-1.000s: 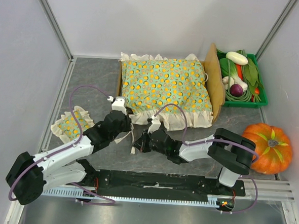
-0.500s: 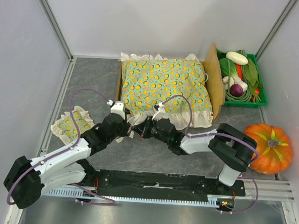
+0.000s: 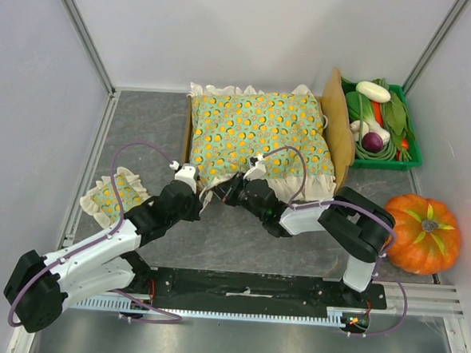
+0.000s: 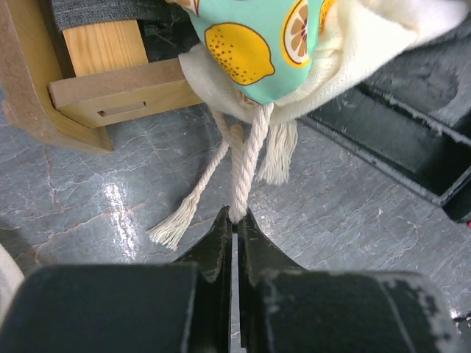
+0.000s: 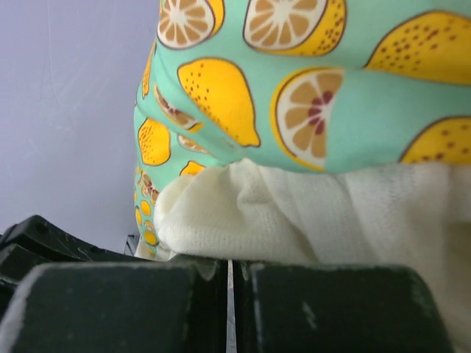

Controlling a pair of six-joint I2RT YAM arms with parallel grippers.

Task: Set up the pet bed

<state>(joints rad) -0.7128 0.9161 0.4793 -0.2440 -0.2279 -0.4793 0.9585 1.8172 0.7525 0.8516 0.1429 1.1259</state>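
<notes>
Bed (image 3: pixel 337 123): middle of the table (image 3: pixel 143 115), wood frame under the cushion, headboard at the right end.
Cushion (image 3: pixel 258 134): I see it lying on the bed, frill (image 5: pixel 294 213) over the near edge.
Left claw (image 4: pixel 235 220): closed, pinching the cushion's cream cord (image 4: pixel 246 162).
Right claw (image 5: pixel 229 268): closed, tips at the frill.

Pale grey walls (image 3: pixel 228 32) enclose a dark grey marbled tabletop (image 3: pixel 143 123) that shows bright glare.

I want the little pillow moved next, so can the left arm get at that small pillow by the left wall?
Probably, but not yet: the small pillow lies bare beside the left arm, yet the left gripper is shut on the cushion's tie cord.
</notes>
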